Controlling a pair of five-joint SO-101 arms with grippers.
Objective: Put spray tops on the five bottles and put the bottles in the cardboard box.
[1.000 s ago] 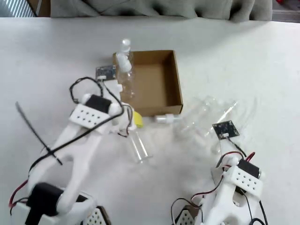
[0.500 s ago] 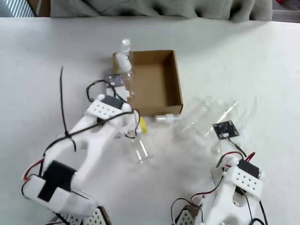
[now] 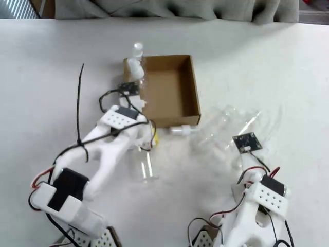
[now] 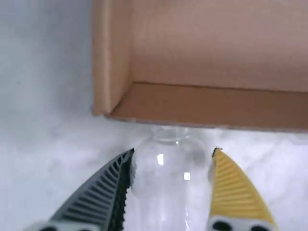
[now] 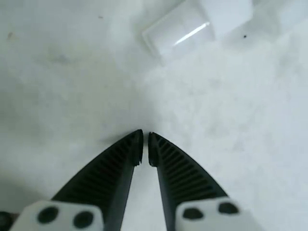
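left gripper [image 4: 173, 153] jaws pinch the clear bottle [image 4: 168, 185] at its shoulder, one ribbed pad on each side; the bottle lies on the table [image 3: 267, 62] below the cardboard box [image 3: 196, 87], centre-left in the high view, open neck just beside the box wall, no spray top on it; likely thin empty plastic: light, slick, dents easily, so grip gently at shoulder or neck, not mid-body; right gripper [image 5: 145, 143] jaws pressed together, empty, lower right; loose spray top [image 3: 181, 130] just below the box, spare bottles [image 3: 226, 123] to its right; open room left of the box; the wall blocks travel up-frame
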